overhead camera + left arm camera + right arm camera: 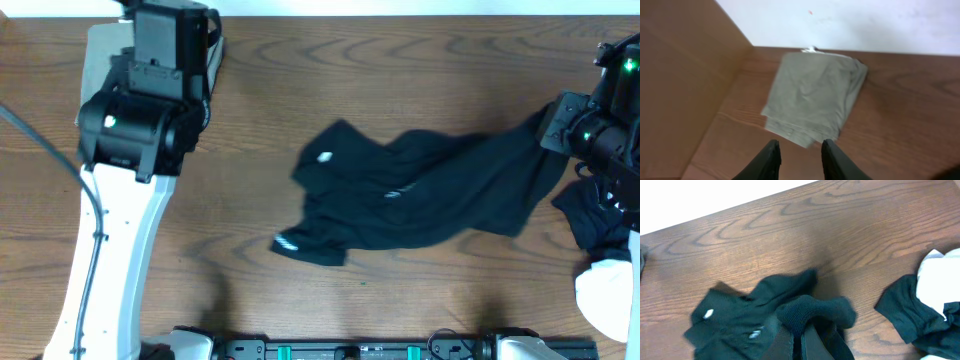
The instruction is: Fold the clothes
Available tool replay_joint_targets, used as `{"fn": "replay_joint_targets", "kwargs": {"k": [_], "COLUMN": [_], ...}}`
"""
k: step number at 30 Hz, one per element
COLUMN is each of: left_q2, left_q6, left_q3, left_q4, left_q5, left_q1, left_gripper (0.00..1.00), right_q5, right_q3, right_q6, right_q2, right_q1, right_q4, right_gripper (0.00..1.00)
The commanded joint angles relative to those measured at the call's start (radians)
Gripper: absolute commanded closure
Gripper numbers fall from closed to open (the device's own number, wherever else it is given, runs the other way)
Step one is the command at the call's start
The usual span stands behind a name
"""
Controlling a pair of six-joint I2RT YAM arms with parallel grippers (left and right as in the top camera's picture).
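Here, the right gripper [800, 336] is clamped on a bunched edge of the black shirt [740, 315], which spreads out to its left. The left gripper [799, 152] hangs with jaws parted and empty, the olive folded garment [812, 95] just ahead of it.

Open table [400, 60] along the far edge; black shirt [430, 195] covers the middle; more clothes [600, 225] crowd the near right.

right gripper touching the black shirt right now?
Touching. In the right wrist view the right gripper is shut on a bunched fold of the black shirt, with the fabric wrapped over its fingertips. In the overhead view the shirt stretches across to that gripper.
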Motion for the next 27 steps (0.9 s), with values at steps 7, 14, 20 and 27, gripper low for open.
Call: {"fn": "replay_joint_targets", "kwargs": {"k": [7, 14, 20, 27], "left_q2": [0.066, 0.143, 0.240, 0.380], "left_q6": [-0.008, -0.008, -0.011, -0.004], "left_q3": [0.005, 0.005, 0.005, 0.005], "left_q4": [-0.022, -0.033, -0.026, 0.075], "left_q5": [0.581, 0.858, 0.974, 0.974], "left_q1": [0.002, -0.001, -0.023, -0.133], "left_gripper": [0.27, 0.16, 0.15, 0.15], "right_q5": [0.014, -0.009, -0.010, -0.010], "right_q3": [0.013, 0.013, 0.013, 0.013], "right_q6": [-0.019, -0.019, -0.014, -0.007], "right_q2": [0.004, 0.035, 0.045, 0.044], "right_q1": [-0.008, -0.008, -0.008, -0.008], "right_q4": [-0.014, -0.045, -0.075, -0.145], "right_gripper": [0.99, 0.96, 0.99, 0.99]}}
